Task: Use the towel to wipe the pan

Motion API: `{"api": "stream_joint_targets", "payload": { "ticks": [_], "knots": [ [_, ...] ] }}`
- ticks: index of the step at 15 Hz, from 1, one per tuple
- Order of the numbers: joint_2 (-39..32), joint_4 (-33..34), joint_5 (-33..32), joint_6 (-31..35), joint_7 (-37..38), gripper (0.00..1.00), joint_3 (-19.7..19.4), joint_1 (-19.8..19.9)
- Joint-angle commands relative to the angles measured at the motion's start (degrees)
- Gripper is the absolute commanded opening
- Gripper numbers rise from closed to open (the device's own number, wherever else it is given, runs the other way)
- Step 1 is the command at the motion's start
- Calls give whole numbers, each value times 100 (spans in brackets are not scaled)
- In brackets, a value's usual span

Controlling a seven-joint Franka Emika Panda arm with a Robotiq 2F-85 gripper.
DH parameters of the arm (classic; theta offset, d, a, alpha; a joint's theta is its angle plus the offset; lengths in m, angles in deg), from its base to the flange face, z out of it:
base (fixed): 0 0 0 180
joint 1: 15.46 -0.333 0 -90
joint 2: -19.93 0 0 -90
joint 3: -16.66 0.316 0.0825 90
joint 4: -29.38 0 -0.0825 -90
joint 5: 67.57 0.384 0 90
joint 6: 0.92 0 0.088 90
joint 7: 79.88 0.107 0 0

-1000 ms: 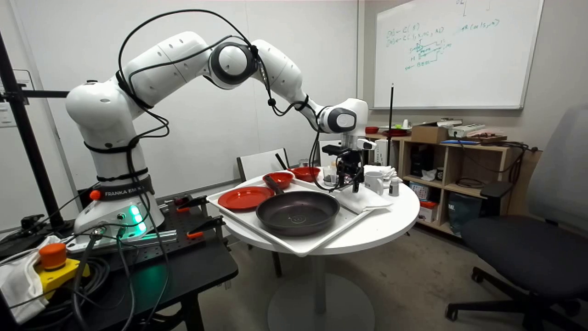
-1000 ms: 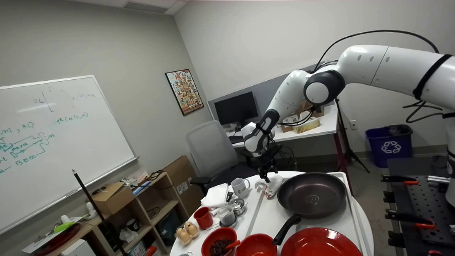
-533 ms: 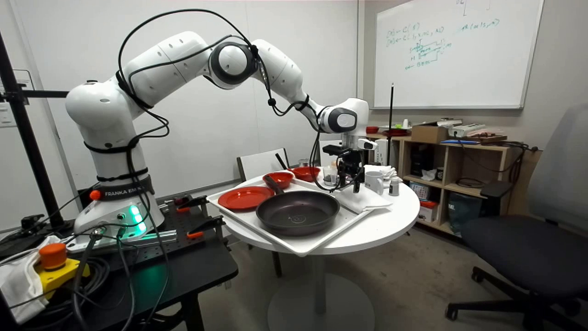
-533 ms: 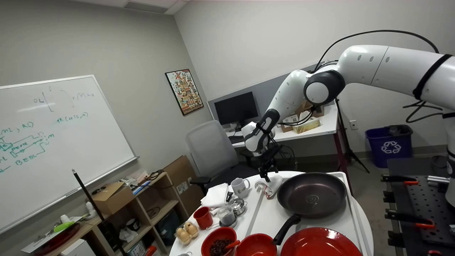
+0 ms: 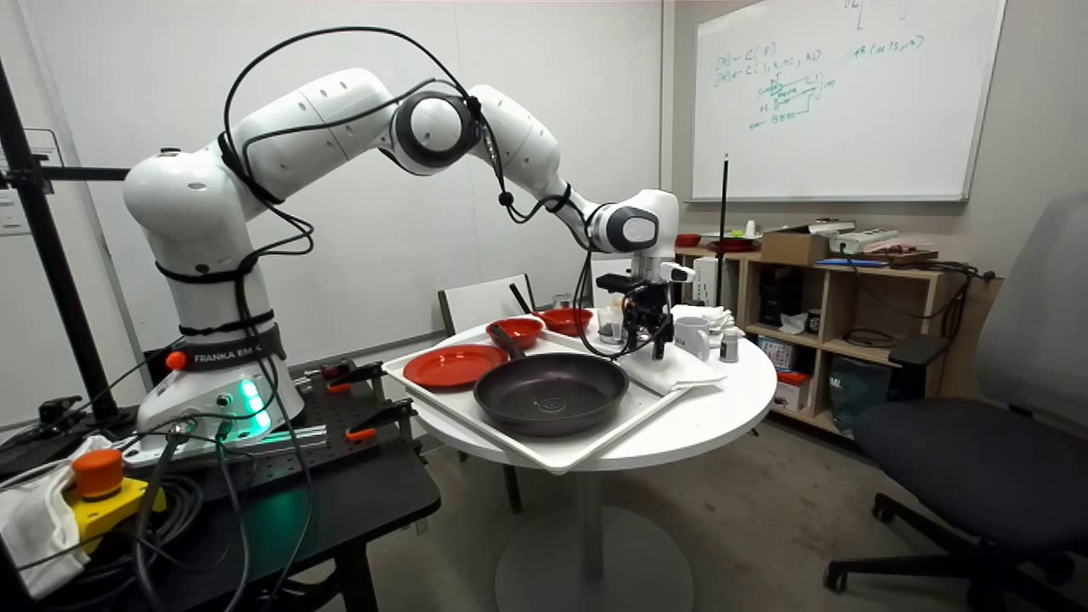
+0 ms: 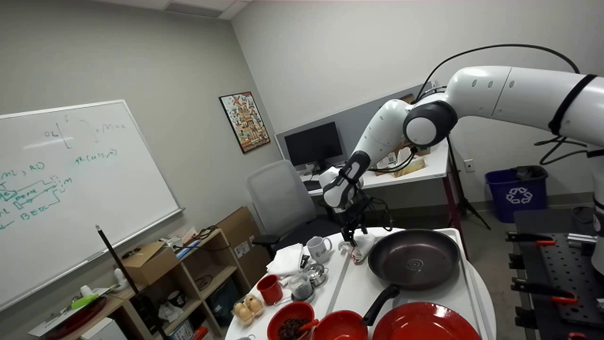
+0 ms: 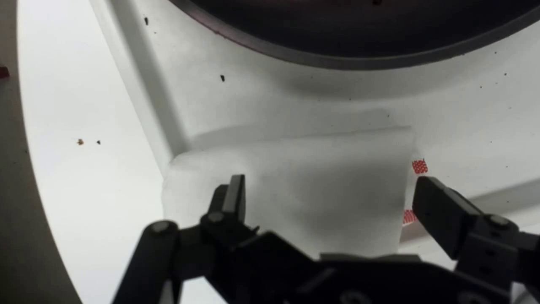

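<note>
Pan (image 6: 415, 259) sits just beside the towel (image 5: 673, 371), apart from it; my gripper (image 7: 330, 185) stands over the towel, jaws wide apart, gripping nothing. I judge only the approach done: grasp and wiping are left. The wrist view crops the pan; whether my gripper touches the towel I can't tell.

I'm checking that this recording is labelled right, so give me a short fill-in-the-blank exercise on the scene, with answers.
The pan sits on a white ____ on the round table.
The claw is not shut but ____, over the towel.
The plate beside the pan is ____ in colour.
Of pan and plate, the ____ is nearer the towel.
Missing words: tray; open; red; pan.
</note>
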Motion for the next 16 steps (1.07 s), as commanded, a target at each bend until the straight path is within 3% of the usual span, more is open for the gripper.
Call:
{"api": "stream_joint_targets", "payload": {
  "ticks": [1,15,16],
  "knots": [
    [-356,505,-105,-57,73,100,-36,-113],
    [-1183,1408,-114,-175,442,100,-263,-57],
    [-1216,1449,-108,-178,422,75,-251,-52]
  ]
}}
